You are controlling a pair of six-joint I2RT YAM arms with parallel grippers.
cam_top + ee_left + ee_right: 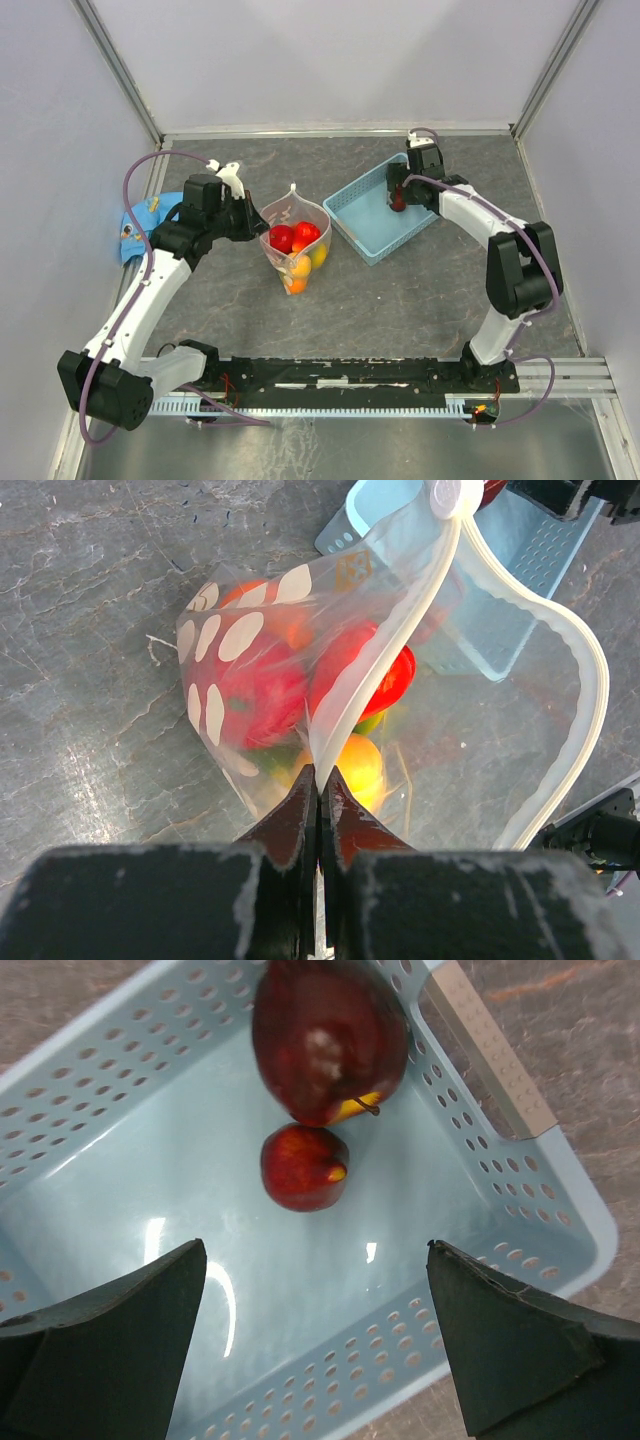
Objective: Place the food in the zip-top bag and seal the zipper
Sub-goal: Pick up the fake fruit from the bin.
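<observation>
**A:** What are the tools doing?

**B:** The right gripper (315, 1260) is hovering, fingers spread wide, over the blue basket (100, 1090). The left gripper (320, 790) is pinching the zipper (400, 630), holding the zip-top bag (240, 680) open.

**A:** Advice?

**B:** I'd be centring on the smaller maroon fruit (305, 1167) and closing gently. It's looking glossy, probably slippery, and is lying in the basket against the bigger maroon fruit (330, 1040). The red, orange and yellow pieces (295, 245) are sitting inside the bag.

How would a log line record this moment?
left fingers shut on zip-top bag mouth | right fingers open above blue basket | maroon food inside
</observation>
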